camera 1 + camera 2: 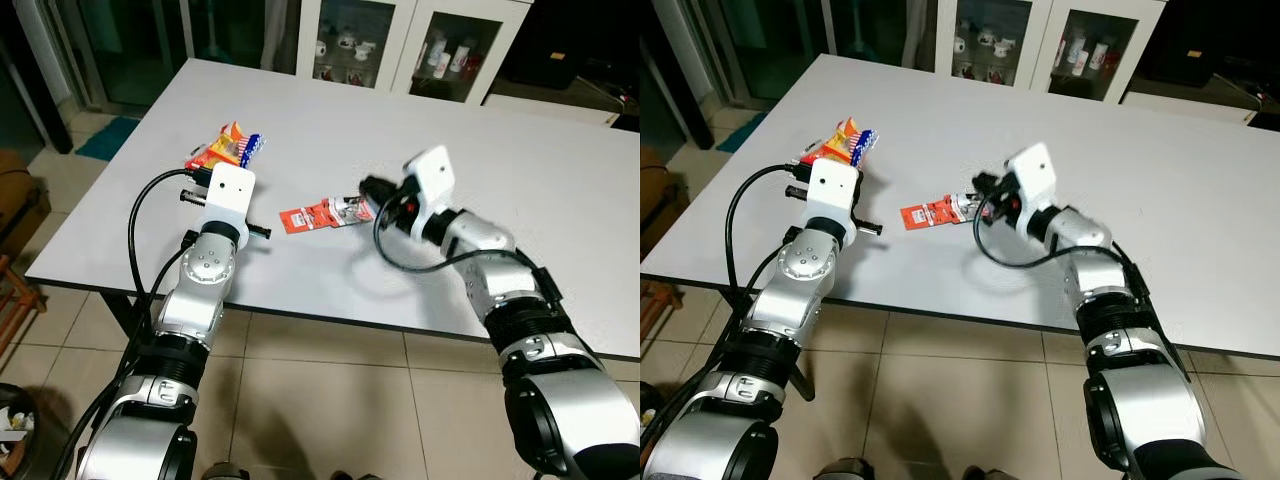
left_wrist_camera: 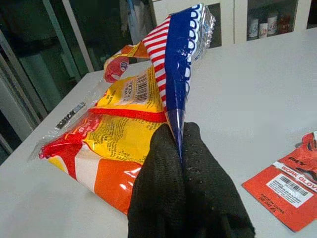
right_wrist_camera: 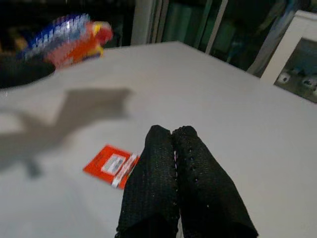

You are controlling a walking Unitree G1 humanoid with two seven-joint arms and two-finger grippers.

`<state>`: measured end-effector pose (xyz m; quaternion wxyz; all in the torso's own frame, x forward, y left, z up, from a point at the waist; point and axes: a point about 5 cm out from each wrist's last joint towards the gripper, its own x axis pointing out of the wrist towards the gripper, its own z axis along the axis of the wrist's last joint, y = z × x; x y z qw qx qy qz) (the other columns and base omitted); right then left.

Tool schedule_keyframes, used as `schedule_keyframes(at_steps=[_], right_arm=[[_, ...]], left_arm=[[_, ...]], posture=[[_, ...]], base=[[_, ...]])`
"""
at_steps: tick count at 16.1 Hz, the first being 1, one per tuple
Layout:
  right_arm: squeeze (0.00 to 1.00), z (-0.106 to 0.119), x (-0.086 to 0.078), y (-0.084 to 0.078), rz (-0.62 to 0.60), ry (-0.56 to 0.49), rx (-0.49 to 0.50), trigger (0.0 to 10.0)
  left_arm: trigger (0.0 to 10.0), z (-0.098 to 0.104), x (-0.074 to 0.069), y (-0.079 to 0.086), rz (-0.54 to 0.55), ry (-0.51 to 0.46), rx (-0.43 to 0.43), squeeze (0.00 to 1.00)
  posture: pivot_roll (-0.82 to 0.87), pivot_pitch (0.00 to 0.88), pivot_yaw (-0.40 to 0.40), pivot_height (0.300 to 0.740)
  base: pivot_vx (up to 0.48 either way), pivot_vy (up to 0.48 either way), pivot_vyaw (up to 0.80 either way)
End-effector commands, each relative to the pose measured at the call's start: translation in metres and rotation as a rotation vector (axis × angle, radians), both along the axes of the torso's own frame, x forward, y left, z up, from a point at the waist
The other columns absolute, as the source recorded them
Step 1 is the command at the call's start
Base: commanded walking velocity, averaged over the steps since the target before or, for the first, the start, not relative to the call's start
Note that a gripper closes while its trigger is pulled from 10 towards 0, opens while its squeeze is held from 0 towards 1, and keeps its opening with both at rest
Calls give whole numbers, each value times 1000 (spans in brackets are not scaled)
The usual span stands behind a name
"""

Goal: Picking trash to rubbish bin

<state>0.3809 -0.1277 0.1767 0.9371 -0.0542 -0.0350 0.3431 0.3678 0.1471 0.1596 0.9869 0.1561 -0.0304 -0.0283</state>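
A crumpled yellow, orange and red snack bag with a blue striped edge lies at the left of the white table. My left gripper is shut on that striped edge of the bag. Near the table's middle is a flat red package with a clear end. My right gripper is above the table, fingers shut on nothing; the red package lies on the table beyond the fingertips.
The table's front edge runs just ahead of my arms, with tiled floor below. A white glass-door cabinet stands behind the table. Brown furniture sits on the floor at the far left.
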Motion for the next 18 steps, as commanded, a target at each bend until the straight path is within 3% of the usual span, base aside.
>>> schedule_keyframes(at_steps=[1,3,8,11,14,18], right_arm=[[0,11,1,-2,-10,-19,59,10000],[0,20,1,-1,-34,-37,122,10000],[0,26,-3,-5,-223,-77,340,10000],[0,10,-6,-5,-305,-37,341,10000],[0,-7,-7,-20,-442,16,360,10000],[0,3,-10,-30,-533,-73,348,10000]], left_arm=[[10000,5,0,-4,-6,-27,-10,0],[10000,4,0,-4,-7,-30,-14,0],[10000,-8,-8,-6,-13,-38,-80,0],[10000,-26,-13,-12,-24,-2,-120,0],[10000,-37,-17,0,36,19,-180,0],[10000,-7,-16,14,69,-163,-229,0]], posture=[[25,50,-136,740],[27,48,-134,740],[26,47,-121,740],[27,44,-116,740],[30,41,-104,740],[29,33,-89,740]], base=[[0,0,0],[0,0,0],[0,0,0],[0,0,0],[0,0,0],[0,0,0]])
